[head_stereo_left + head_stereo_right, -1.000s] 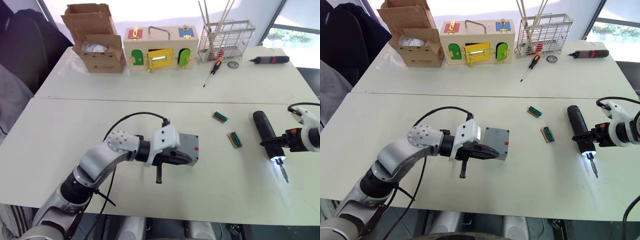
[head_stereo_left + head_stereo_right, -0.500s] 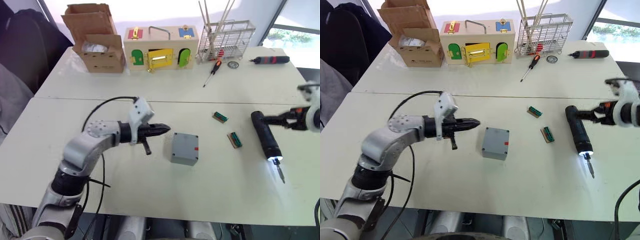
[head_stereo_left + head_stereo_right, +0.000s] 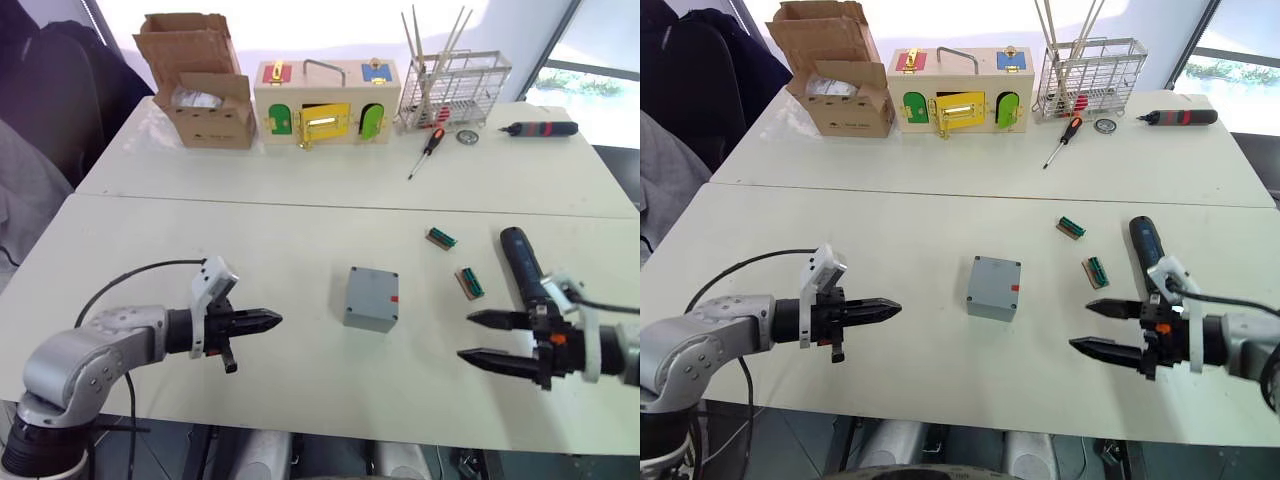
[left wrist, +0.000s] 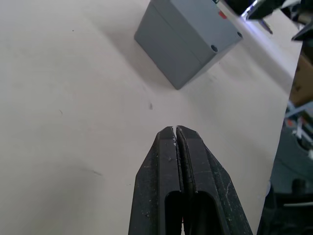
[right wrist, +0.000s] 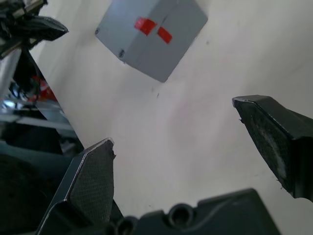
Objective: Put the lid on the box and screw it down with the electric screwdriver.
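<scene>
Nearest the robot, the left gripper (image 3: 272,320) is hovering low over the white table (image 3: 300,400), its two black fingers (image 4: 178,161) pressed together and holding nothing. On the other side the right gripper (image 3: 478,338) is pointing inward with its fingers spread wide, also empty; its arm is running off the picture's edge.

Between them, a little farther out, the box (image 3: 371,298) is sitting on the table with the lid (image 3: 373,288) lying closed on top. Whether the corner screws are seated is too small to make out; round corner holes are showing in the left wrist view. A red mark is showing on the side facing the right gripper, split in two across the seam between lid and box, with no writing readable on it.

Just beyond the right gripper the electric screwdriver (image 3: 523,262) is lying flat on the table, untouched, its near end hidden behind the gripper's wrist. Two small green-topped blocks (image 3: 469,281) are lying between it and the box.

At the far edge a cardboard carton (image 3: 200,88), a wooden box with coloured doors (image 3: 326,100) and a wire rack (image 3: 455,85) are standing in a row, with a manual screwdriver (image 3: 428,147) lying near the rack. A label in the carton is showing, unreadable.
</scene>
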`<state>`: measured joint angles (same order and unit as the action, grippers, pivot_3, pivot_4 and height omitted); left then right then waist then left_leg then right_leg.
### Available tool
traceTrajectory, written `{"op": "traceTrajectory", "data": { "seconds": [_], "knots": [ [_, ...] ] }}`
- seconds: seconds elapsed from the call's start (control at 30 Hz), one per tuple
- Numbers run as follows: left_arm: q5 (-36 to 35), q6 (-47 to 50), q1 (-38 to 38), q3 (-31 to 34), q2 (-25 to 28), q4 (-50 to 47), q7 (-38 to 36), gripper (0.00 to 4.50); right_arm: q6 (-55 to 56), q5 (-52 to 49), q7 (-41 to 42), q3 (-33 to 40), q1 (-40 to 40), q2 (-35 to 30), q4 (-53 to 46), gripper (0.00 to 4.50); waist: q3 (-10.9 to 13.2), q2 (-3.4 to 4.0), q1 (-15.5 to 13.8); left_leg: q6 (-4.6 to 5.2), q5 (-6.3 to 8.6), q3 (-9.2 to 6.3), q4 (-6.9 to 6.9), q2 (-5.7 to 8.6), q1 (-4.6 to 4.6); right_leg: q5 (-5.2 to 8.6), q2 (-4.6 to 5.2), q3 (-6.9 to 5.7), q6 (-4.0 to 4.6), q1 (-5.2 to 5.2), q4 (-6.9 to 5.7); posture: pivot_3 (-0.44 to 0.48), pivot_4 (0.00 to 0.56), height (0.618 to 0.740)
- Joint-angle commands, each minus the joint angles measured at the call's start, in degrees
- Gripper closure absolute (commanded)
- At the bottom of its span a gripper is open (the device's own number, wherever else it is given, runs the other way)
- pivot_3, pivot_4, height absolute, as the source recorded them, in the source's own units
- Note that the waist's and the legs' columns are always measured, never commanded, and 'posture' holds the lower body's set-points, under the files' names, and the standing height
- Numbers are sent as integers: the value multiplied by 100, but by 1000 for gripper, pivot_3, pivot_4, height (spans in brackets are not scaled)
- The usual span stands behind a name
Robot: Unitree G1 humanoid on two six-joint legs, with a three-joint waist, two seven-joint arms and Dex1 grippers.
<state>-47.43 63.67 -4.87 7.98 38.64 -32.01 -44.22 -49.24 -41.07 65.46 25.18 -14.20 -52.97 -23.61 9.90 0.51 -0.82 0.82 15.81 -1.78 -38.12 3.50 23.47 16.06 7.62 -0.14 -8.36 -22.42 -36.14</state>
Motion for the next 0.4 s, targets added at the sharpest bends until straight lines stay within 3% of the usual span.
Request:
{"op": "traceTrajectory", "data": {
  "seconds": [0.03, 0.4],
  "knots": [
    [-311, 82, 312, -8, 14, -430, 109, 4500, 38, -156, -206, 14, -156, 184, -309, 20, -1, -1, 5, -1, 0, 1, 0, 0, 0, 0, 0, 0, 0, 1, 1, 0, 150, 735],
    [-429, -28, 434, -85, 206, -177, 138, 4500, 399, 33, -428, -541, -136, 347, -207, 20, -5, -3, 1, 2, 2, 3, 1, -1, -2, 1, 1, 1, 2, -1, 4, 0, 150, 735]
  ]
}}
